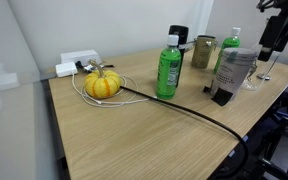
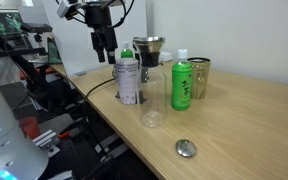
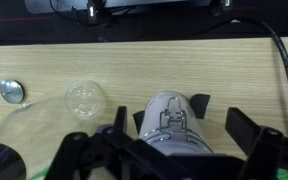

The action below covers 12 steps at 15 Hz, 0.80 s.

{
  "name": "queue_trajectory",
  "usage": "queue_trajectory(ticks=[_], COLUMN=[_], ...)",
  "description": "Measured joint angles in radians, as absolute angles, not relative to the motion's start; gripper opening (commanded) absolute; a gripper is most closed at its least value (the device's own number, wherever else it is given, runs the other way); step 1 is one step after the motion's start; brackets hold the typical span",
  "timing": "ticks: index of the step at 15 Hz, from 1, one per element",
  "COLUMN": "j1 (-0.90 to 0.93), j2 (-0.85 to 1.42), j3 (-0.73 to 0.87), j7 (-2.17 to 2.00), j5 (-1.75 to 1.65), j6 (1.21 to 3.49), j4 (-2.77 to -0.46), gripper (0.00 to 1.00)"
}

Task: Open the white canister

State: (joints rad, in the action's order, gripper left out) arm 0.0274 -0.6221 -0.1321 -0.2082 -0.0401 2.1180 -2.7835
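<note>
The white canister [image 1: 232,72] stands upright near the table's edge, pale with dark printing; it also shows in the other exterior view [image 2: 127,82]. In the wrist view the canister [image 3: 169,118] shows a wire clasp on its side, and its top is hidden by my gripper's body. A round grey metallic lid [image 2: 187,148] lies flat on the table, apart from the canister, and shows in the wrist view [image 3: 11,91] too. My gripper [image 3: 179,140] is open and empty, fingers spread wide. In both exterior views the gripper [image 1: 274,38] [image 2: 104,45] hangs above the canister without touching it.
A clear glass [image 2: 152,105] [image 3: 84,97] stands beside the canister. A green bottle [image 1: 168,68] [image 2: 182,82], an olive-gold tin [image 1: 203,50] [image 2: 199,75] and a second white-capped bottle [image 1: 232,38] stand close by. A small pumpkin [image 1: 102,85], a white power strip [image 1: 74,66] and a black cable [image 1: 184,108] lie on the wooden table [image 1: 114,140].
</note>
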Motion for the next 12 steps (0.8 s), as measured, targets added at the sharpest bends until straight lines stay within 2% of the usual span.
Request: queue_trajectory(ticks=[12], j1=[0.023], j2=[-0.530], j3=[-0.131], j7=[-0.356], j5=[0.013], j6=[2.241], j4=[-2.769], gripper=[1.00])
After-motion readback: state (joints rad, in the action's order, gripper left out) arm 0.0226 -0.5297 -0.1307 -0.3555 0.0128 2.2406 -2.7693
